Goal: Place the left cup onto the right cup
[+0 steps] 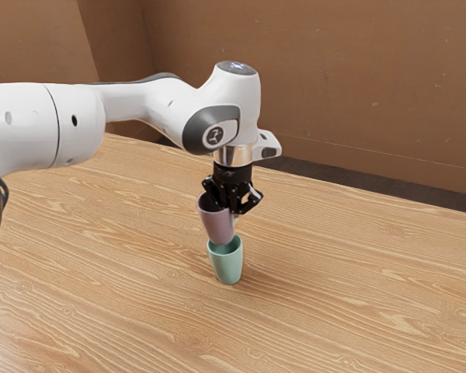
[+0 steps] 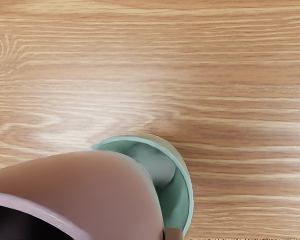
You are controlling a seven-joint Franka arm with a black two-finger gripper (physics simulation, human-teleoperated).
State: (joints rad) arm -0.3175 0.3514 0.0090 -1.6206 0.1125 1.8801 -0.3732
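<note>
Your end effector (image 1: 233, 203) is clamped on the rim of the mauve tapered plastic cup (image 1: 217, 223). That cup hangs tilted, its base at the mouth of the teal plastic cup (image 1: 227, 264) standing on the wooden counter (image 1: 357, 295). Risk: the tilt may catch the base on the teal rim. If you release it so, the mauve cup could lodge crooked or tip the lower one over.

Arm shell (image 1: 101, 109): glossy white, fat rounded links.
Joint cap (image 1: 212, 134): grey oval panel, and there's a small round logo on it.
Seam (image 1: 151, 78): dark grey strip along the upper link.
Holes (image 1: 74, 120): small dark dots on the thick link.
Flange (image 1: 234, 155): short silvery ring.
Bracket (image 1: 267, 148): little white tab.
Gripper (image 1: 234, 208): black, angular, two short fingers.
</note>
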